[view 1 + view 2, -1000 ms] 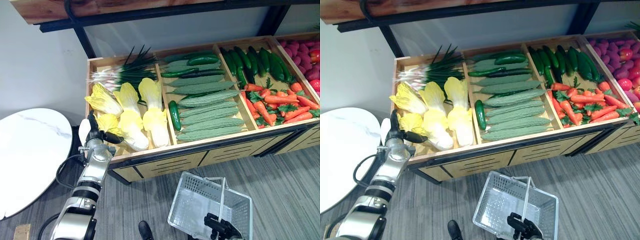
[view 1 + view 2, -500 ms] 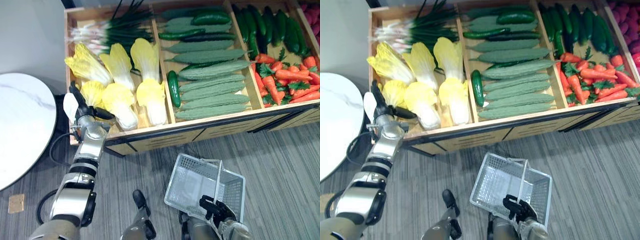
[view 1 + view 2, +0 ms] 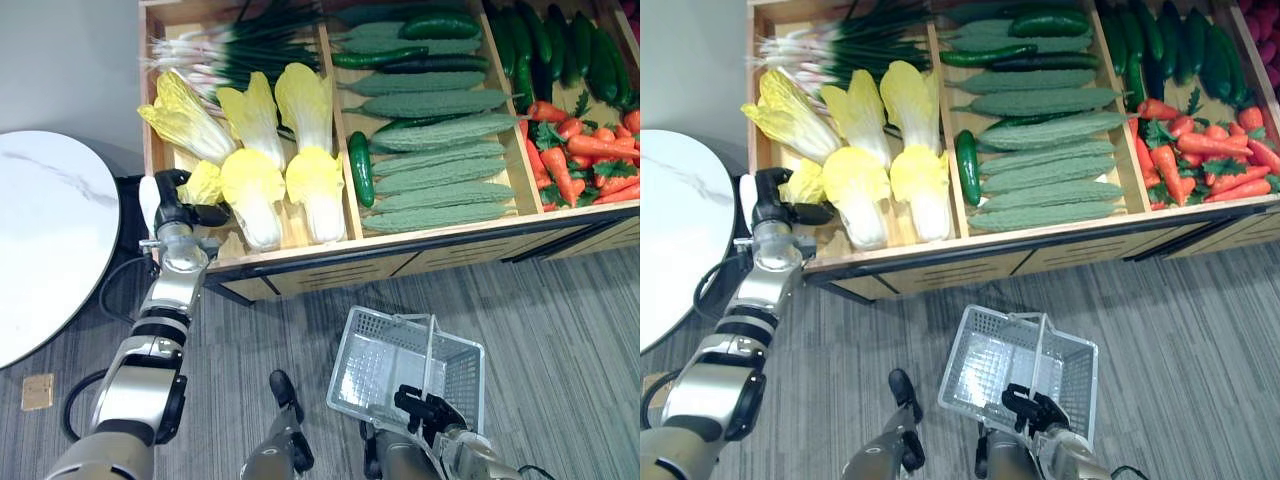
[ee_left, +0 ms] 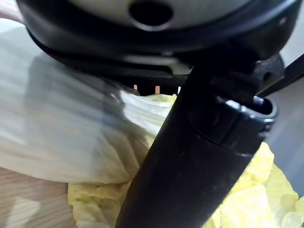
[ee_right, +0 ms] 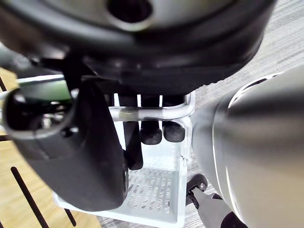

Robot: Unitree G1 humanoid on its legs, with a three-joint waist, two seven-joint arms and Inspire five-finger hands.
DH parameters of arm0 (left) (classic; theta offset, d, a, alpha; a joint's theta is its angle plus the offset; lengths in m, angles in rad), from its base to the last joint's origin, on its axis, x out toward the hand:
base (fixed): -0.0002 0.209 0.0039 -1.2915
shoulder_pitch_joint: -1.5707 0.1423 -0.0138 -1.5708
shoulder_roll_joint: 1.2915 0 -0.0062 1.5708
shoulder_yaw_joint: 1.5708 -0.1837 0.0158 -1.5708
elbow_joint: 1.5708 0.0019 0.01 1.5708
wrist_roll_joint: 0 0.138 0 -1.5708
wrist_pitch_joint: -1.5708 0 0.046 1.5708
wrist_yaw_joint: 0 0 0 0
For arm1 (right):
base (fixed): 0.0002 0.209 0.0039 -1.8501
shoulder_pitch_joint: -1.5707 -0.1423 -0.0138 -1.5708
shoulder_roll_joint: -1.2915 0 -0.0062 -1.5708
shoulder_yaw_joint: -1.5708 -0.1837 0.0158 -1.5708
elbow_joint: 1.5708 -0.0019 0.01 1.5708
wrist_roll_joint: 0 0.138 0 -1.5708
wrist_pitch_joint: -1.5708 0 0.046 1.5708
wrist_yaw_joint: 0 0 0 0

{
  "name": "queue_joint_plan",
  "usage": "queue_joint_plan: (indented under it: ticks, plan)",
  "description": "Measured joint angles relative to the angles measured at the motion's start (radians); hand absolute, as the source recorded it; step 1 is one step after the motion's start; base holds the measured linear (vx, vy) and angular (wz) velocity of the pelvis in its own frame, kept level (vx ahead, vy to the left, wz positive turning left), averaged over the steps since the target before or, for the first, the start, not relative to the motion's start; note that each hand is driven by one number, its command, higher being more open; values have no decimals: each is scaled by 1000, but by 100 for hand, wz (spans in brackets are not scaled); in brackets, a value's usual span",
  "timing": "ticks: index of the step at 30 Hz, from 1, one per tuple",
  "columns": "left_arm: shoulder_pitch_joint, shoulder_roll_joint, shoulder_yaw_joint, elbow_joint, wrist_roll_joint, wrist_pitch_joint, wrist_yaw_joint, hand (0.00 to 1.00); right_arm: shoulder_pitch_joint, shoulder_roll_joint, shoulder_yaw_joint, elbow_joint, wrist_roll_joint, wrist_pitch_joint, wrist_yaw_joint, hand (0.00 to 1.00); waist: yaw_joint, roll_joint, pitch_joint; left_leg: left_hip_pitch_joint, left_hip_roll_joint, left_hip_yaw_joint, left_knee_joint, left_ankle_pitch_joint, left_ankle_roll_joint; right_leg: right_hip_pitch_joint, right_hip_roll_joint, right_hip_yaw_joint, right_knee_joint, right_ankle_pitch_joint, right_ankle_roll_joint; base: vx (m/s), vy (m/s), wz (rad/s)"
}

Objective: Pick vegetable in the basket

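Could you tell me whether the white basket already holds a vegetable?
No, the white basket, held by the right hand, shows only its bare mesh floor.

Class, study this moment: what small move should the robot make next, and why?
Probably close the left robot hand firmly on the small cabbage it touches; whether it grips yet is unclear. The right robot hand holds the empty basket by its handle, ready.

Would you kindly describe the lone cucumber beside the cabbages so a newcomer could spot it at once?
Start at the wooden produce stand and take its second compartment from the left, stacked with pale, bumpy bitter gourds. Against that compartment's left divider, next to the yellow cabbages, lies the cucumber: short, smooth and dark green, pointing front to back while the gourds lie crosswise.
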Motion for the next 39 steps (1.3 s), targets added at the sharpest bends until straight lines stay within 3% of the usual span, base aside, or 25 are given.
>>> queue_joint_plan:
  ticks: [5,11,16,21,27,39]
  plan:
    - [51,-8,1,20,-40,41,-49,0,14,-2,-29,5,-1,29,14,0,-22,16,-18,66,-23,-15,0,-9,-13,83,-22,-16,-16,-16,16,64,27,10]
    - [138,-19,15,-24,-44,94,-96,0,88,12,-84,2,-42,51,16,0,-37,34,-103,135,-36,-43,-1,-10,-13,180,-32,-49,-44,-34,21,32,-8,12]
    - [208,-14,32,-104,-31,130,-139,0,147,3,-97,2,-41,79,1,0,-19,71,-191,162,-31,-65,-6,-11,-15,225,-26,-79,-48,-48,13,-7,-28,18]
    - [240,29,34,-241,-49,144,-172,0,186,4,-123,2,-39,85,-34,0,0,97,-238,179,-16,-86,-6,-32,-14,250,-7,-103,-49,-50,9,-62,-10,13]
    - [273,83,48,-389,-139,145,-250,0,236,38,-234,3,-27,101,-54,0,20,80,-297,196,-14,-83,-6,-54,-2,271,-4,-102,-64,-49,8,-35,4,0]
    - [337,83,52,-465,-323,156,-376,0,278,61,-362,3,-2,105,-58,0,25,65,-327,217,-14,-63,-6,-61,-3,299,-3,-90,-82,-49,7,28,-11,-4]
